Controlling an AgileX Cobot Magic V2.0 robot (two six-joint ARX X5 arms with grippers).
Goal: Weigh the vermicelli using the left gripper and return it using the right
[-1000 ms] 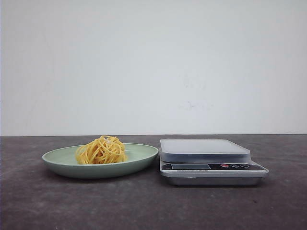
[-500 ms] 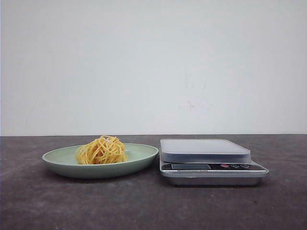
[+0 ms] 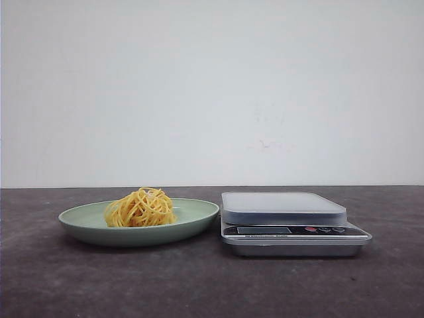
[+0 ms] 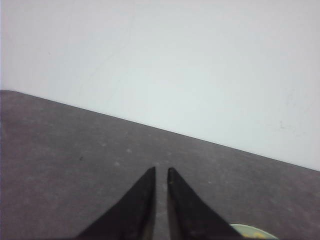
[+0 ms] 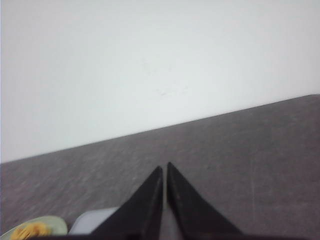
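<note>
The vermicelli, a small clump of golden-yellow strands, lies on a pale green plate at the left of the table. A silver kitchen scale stands right beside the plate, its platform bare. Neither gripper shows in the front view. In the left wrist view my left gripper is shut and empty above the dark table, with the plate's rim at the edge. In the right wrist view my right gripper is shut and empty, with the vermicelli and the scale at the edge.
A dark grey table runs the full width, with a plain white wall behind it. The scale's display and buttons face the front.
</note>
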